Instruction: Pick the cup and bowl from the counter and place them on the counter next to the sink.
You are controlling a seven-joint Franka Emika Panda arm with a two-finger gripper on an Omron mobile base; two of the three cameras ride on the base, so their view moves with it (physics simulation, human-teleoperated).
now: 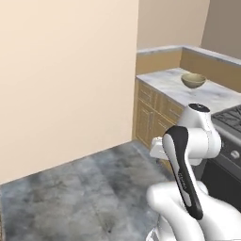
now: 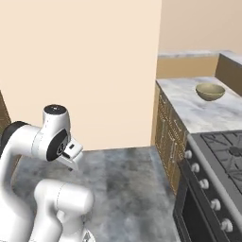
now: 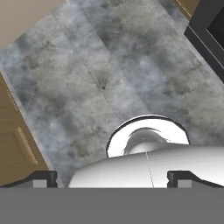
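The wide olive-tan bowl (image 1: 193, 80) (image 2: 210, 91) stands upright on the white marble counter (image 1: 162, 80) (image 2: 196, 116), near the corner by the back wall. The cup and the sink are out of view. My arm is folded close over the base, well short of the counter. The hand hangs low and points down at the floor. In the hand view my gripper (image 3: 112, 178) is open, its two dark fingertips (image 3: 41, 178) spread far apart with nothing between them. The bowl is far ahead and to the right of the hand.
A black gas stove (image 1: 229, 117) (image 2: 222, 156) with knobs adjoins the counter on the near side. Light wooden cabinets (image 1: 150, 113) (image 2: 165, 127) run under the counter. A beige wall (image 1: 66, 80) stands to the left. Grey stone floor (image 2: 127, 189) lies ahead.
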